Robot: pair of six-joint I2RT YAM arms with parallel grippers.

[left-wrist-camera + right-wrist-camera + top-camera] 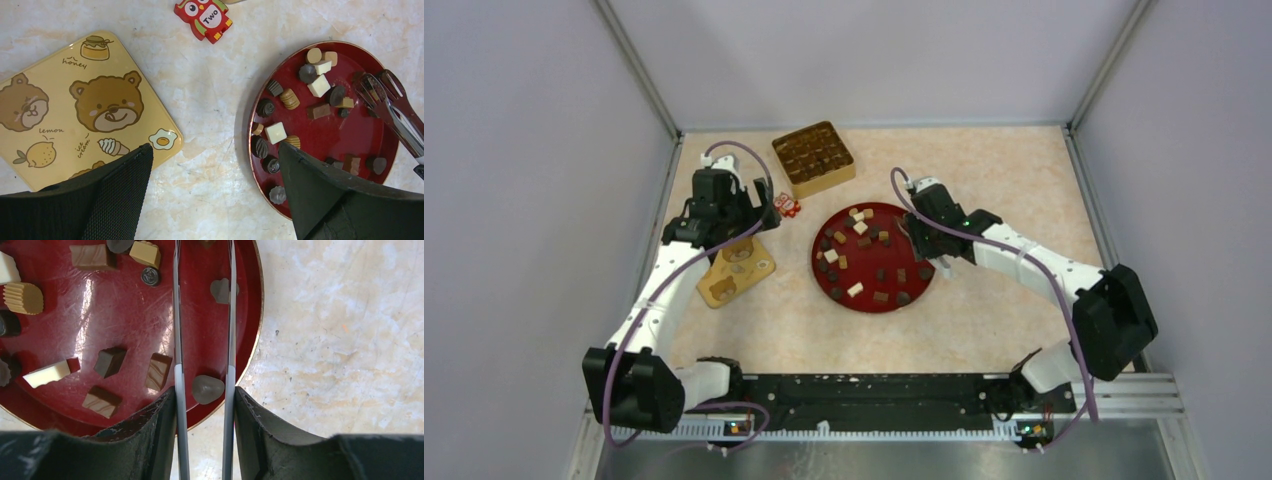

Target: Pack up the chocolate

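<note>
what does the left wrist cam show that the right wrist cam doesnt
Only the left wrist view: the bear-printed lid, the red owl piece marked Two, and the open left gripper. Only the right wrist view: the right gripper holding the tongs, with a grey-brown chocolate lump between their arms. Both: the red plate, its chocolates and the tongs.

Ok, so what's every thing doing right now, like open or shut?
Box: open, lid off.
Bear lid: flat on the table, picture up.
Red plate: holds loose chocolate.
Left fingers: open, empty.
Right fingers: part open, holding the tongs.
Tongs: arms apart, over the plate.
</note>
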